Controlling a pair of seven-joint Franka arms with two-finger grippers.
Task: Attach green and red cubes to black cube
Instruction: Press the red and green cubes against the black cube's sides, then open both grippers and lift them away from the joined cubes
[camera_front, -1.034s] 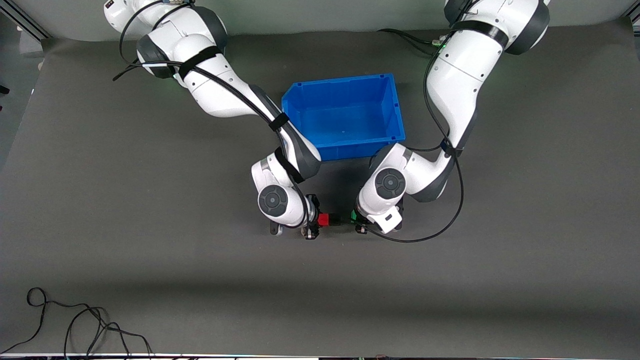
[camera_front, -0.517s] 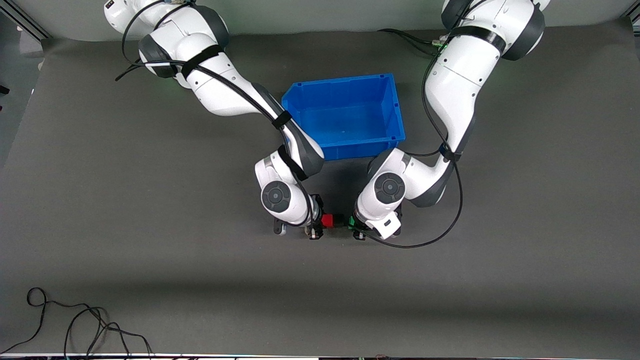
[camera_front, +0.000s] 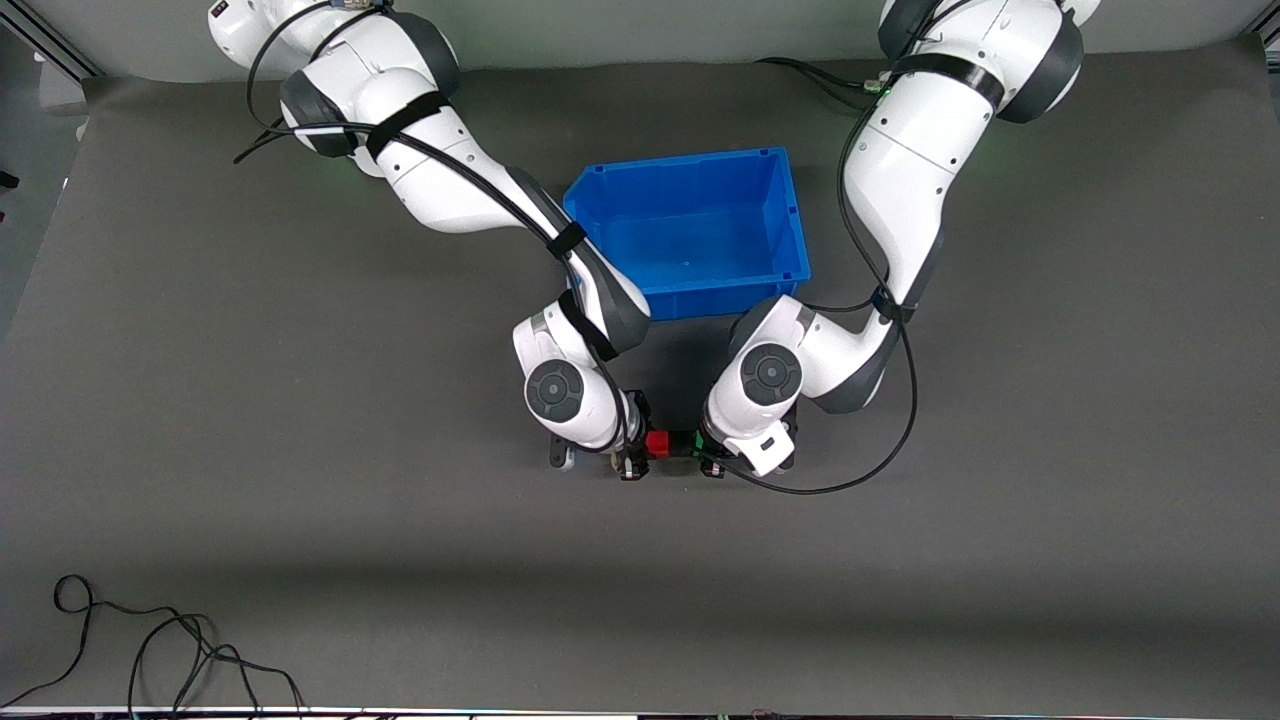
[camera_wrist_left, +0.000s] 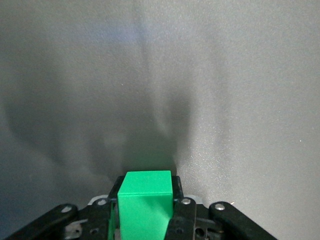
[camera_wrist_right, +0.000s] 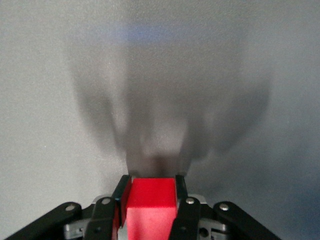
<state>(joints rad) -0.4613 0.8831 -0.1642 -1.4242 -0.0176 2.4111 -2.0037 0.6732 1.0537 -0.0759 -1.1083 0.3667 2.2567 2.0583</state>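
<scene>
Green cube (camera_wrist_left: 145, 202) pinched in left tool (camera_wrist_left: 146, 220); red cube (camera_wrist_right: 150, 207) pinched in right tool (camera_wrist_right: 150, 220); no writing legible.

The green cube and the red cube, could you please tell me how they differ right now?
The plain green cube sits clamped in the left gripper; the plain red cube sits clamped in the right gripper. The green one is toward the left arm's end, the red toward the right arm's. Both look alike in size and shape.
</scene>
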